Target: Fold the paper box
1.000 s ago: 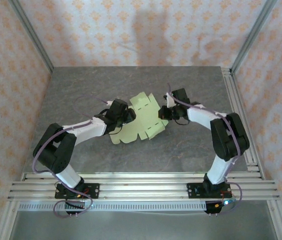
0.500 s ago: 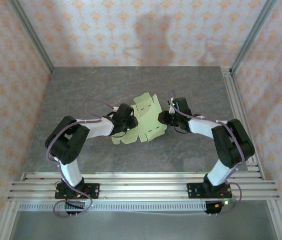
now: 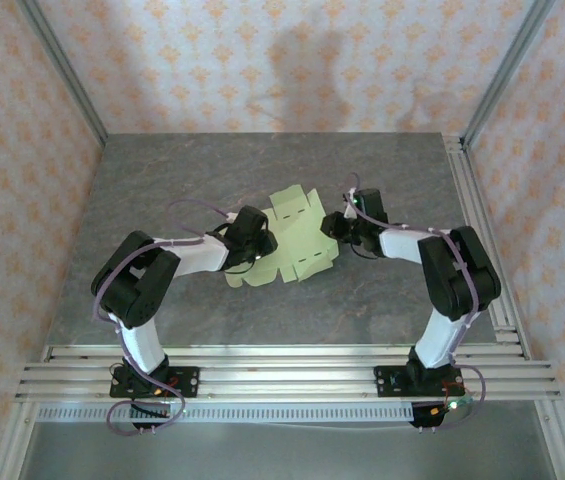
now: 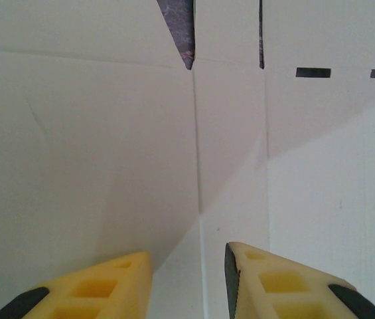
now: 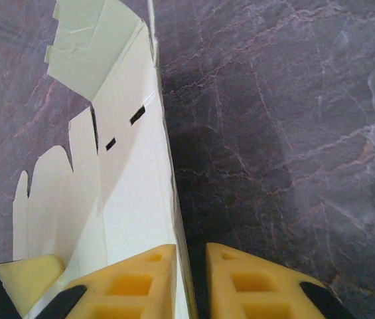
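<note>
Fold under way: paper box point(image 3: 297, 240) at mid-table, one wall up, an arm on each side.

The sheet lies opened out on the table point(image 3: 162, 180) between the two arms, and its right-hand panel stands up off the stone. The right gripper point(image 5: 186, 278) has that raised edge running straight in between its yellow pads, jaws a little apart around the card, with a gap beside it, not pinching it. The left gripper point(image 4: 187, 286) sits low over the flat part, jaws apart with nothing between them and a crease point(image 4: 198, 166) running up from the gap. It looks placed to steady the base so the sheet can't slide; whether it touches the card, I can't tell.
</note>
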Tool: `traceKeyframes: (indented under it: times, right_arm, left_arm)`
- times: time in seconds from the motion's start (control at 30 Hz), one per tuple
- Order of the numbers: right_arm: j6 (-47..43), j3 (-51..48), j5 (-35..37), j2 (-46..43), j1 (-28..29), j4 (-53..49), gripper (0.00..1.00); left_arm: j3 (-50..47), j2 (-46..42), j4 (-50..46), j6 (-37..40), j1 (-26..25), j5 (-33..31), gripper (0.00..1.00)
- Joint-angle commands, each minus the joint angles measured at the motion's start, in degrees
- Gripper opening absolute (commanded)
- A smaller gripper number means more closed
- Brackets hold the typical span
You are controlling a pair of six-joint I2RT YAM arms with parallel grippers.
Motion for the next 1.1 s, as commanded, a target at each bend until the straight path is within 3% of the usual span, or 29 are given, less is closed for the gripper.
traceKeyframes:
  times: [0.0, 0.13, 0.27, 0.33, 0.43, 0.57, 0.77, 1.07]
  right_arm:
    - [-2.10, 2.35, -0.35, 0.69, -0.32, -0.58, 0.07]
    - [-4.81, 3.12, 1.46, -0.01, -0.28, -4.29, 0.00]
    - [-9.29, 4.32, 4.93, -1.34, -0.15, -10.12, 0.12]
    - [-10.08, 4.60, 5.52, -1.49, -0.16, -11.01, 0.00]
    - [-10.97, 5.78, 4.55, -0.97, -0.01, -12.88, 0.00]
    - [-14.20, 7.04, 8.69, -1.74, 1.20, -16.40, 0.00]
    - [-23.65, 11.84, 23.08, -1.94, 6.08, -27.33, 0.00]
    - [-29.55, 13.97, 47.85, -0.23, 15.15, -30.20, 0.00]
  left_arm:
    - [-0.97, 0.45, -0.76, 0.13, -0.10, -0.61, 0.36]
    - [-0.80, -0.73, -0.85, 0.67, -0.13, 0.18, 0.40]
    - [1.09, -3.59, -4.79, 3.34, -0.80, -2.10, 0.43]
    - [2.26, -3.76, -7.05, 4.34, -0.77, -3.15, 0.43]
    - [2.22, -4.18, -6.69, 4.34, -0.79, -3.01, 0.45]
    - [0.82, -7.55, -5.25, 3.31, -0.76, -3.59, 0.56]
    - [-1.65, -14.83, -8.39, 3.57, 0.70, -8.46, 0.67]
    - [-4.88, -21.00, -10.60, 4.36, 4.66, -8.84, 0.80]
